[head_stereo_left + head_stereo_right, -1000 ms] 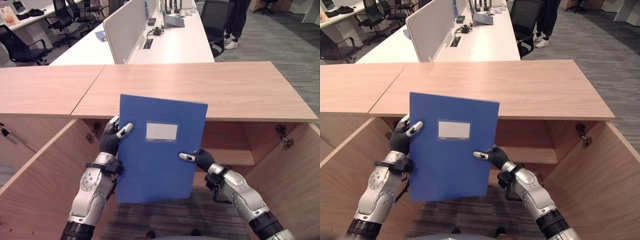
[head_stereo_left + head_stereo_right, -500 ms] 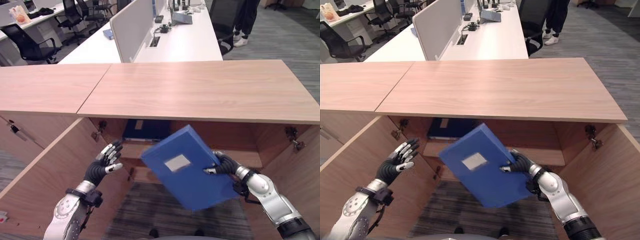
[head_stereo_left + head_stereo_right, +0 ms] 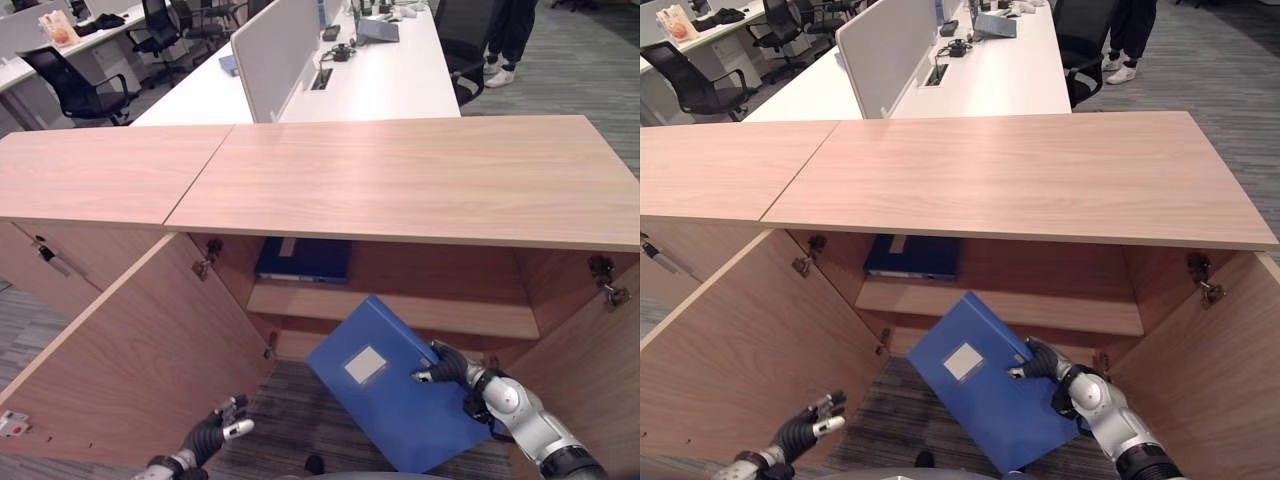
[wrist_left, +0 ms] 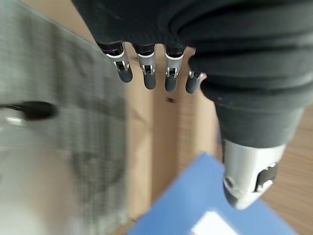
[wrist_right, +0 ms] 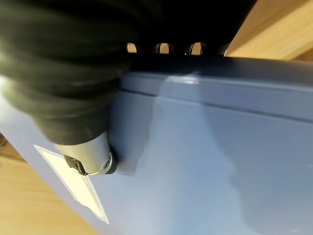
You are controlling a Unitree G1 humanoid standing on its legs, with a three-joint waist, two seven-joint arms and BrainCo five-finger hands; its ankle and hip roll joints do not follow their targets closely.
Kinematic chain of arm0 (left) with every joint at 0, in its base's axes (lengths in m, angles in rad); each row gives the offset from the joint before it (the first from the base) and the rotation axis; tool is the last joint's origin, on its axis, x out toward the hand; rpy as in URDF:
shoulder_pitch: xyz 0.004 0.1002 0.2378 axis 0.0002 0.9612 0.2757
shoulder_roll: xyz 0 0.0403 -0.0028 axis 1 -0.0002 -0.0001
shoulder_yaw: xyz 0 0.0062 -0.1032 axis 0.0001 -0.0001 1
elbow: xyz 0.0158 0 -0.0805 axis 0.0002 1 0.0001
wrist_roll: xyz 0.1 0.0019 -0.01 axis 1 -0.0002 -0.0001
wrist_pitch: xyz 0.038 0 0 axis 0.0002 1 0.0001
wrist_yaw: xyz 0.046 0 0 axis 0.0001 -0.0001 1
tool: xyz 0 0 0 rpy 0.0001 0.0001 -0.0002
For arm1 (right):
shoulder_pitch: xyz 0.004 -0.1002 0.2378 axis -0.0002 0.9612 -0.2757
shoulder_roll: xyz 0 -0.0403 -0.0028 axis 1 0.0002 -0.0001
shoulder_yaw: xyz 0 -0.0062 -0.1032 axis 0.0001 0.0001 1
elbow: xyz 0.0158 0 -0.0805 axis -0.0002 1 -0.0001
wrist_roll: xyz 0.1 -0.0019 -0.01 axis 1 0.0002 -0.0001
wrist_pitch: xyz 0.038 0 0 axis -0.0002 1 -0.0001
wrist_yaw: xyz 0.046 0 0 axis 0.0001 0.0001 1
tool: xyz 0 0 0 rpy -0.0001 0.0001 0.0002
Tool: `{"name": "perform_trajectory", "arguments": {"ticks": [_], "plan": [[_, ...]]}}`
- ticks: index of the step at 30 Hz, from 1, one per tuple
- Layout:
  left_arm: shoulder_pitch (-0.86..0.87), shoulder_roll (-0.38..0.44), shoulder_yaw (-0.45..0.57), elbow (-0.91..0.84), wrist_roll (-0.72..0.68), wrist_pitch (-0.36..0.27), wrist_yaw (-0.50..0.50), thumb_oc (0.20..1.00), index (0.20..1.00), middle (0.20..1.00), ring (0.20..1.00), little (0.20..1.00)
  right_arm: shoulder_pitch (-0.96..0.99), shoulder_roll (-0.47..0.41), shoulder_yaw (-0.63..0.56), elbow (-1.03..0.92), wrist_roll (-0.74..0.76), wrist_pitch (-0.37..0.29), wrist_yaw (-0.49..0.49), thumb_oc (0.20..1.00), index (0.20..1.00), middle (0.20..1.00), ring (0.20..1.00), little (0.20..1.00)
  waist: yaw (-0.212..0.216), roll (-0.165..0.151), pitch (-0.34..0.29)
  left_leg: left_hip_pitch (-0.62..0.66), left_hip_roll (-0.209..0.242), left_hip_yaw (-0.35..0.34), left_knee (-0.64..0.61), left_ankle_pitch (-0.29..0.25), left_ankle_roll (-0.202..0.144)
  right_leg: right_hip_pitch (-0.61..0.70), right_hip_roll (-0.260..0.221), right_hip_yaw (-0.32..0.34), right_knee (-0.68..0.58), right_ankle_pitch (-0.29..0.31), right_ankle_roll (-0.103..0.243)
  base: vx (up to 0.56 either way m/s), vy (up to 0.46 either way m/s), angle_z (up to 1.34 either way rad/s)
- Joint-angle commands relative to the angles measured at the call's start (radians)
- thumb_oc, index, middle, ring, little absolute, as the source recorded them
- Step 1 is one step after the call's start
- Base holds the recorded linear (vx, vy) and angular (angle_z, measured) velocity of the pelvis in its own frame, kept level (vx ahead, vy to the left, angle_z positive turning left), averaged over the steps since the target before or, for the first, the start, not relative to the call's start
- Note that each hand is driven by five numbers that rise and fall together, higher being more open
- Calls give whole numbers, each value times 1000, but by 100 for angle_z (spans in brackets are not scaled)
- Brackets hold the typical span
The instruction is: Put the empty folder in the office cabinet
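Note:
The blue folder (image 3: pixel 395 390) with a white label hangs tilted in front of the open cabinet (image 3: pixel 400 180), below its shelf (image 3: pixel 400 310). My right hand (image 3: pixel 448 367) is shut on the folder's right edge, thumb pressed on its face (image 5: pixel 93 159). My left hand (image 3: pixel 213 434) is low at the lower left with fingers straight (image 4: pixel 146 73), holding nothing and well apart from the folder (image 4: pixel 205 205).
Another blue folder (image 3: pixel 303 259) lies flat on the cabinet's shelf at the left. Both cabinet doors stand open, the left door (image 3: pixel 130 370) wide beside my left hand. Office desks, chairs (image 3: pixel 70 90) and a person's legs (image 3: pixel 510 40) are beyond the cabinet top.
My left hand has dropped down and away to the lower left. My right hand has lowered the folder and carried it closer to the cabinet's lower opening. The camera has shifted too.

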Motion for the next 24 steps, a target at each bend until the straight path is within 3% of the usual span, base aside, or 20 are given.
{"name": "perform_trajectory", "arguments": {"ticks": [1, 3, 7, 11, 12, 24], "plan": [[-125, -4, -20, 98, 100, -43, 90, 1000, 1000, 1000, 1000, 1000, -91, 81, 29, 76, 131, 14, -53, 200, 200, 200, 200, 200, 6, -64, 13, 21, 18, 27, 13, -73, -24, 69, -119, 8, 23, -99, 113, 14, -4, 4], [-144, -21, -24, 158, 137, -49, 115, 1000, 1000, 1000, 1000, 1000, -103, 100, 27, 121, 155, 22, -64, 200, 200, 200, 200, 200, 7, -63, 13, 19, 17, 24, 13, -72, -24, 69, -119, 6, 23, -100, 113, 21, -6, 9], [-183, -57, -40, 329, 224, -53, 176, 1000, 1000, 1000, 1000, 1000, -148, 170, -43, 241, 338, 39, -125, 200, 200, 200, 200, 200, 17, -59, 10, 14, 13, 18, 13, -70, -24, 69, -121, -5, 24, -101, 112, 21, -6, 8], [-209, -73, -59, 432, 260, -47, 218, 1000, 1000, 1000, 1000, 1000, -234, 245, -163, 388, 624, 16, -203, 200, 200, 200, 200, 200, 34, -52, 6, 9, 10, 15, 13, -67, -26, 70, -123, -10, 22, -104, 112, 27, -11, 4], [-223, -79, -78, 479, 267, -42, 237, 1000, 1000, 1000, 1000, 1000, -291, 273, -239, 458, 817, -9, -237, 200, 200, 200, 200, 200, 43, -50, 1, 10, 8, 17, 13, -69, -28, 73, -122, -11, 21, -107, 113, 31, -12, 0], [-229, -101, -134, 534, 267, -19, 295, 1000, 1000, 1000, 1000, 1000, -480, 313, -467, 596, 1328, -123, -362, 200, 200, 200, 200, 200, 73, -32, -5, 5, 1, 5, 13, -72, -35, 84, -124, -26, 16, -115, 115, 3, -1, 1]]}}
